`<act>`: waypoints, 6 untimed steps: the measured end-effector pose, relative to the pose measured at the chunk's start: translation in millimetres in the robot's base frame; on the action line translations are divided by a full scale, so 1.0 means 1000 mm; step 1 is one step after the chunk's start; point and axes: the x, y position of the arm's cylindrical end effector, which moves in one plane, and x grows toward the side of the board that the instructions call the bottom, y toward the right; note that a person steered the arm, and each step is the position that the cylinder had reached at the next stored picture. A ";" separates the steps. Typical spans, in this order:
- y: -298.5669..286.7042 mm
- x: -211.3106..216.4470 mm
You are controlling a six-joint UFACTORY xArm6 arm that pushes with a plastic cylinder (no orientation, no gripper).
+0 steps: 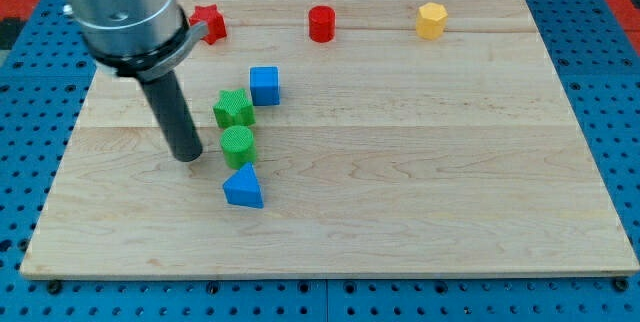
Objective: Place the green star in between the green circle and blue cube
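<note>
The green star (233,109) lies left of the board's middle, between the blue cube (264,85) above and to its right and the green circle (238,147) just below it. The star nearly touches both; I cannot tell if there is contact. My tip (187,155) rests on the board just left of the green circle, with a small gap between them, and below and left of the star.
A blue triangle (243,187) lies right below the green circle. Along the view's top edge of the wooden board (450,182) sit a red star (208,24), partly behind the arm, a red cylinder (321,23) and a yellow hexagon (431,20).
</note>
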 end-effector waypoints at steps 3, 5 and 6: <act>-0.022 -0.024; 0.012 -0.061; 0.030 -0.061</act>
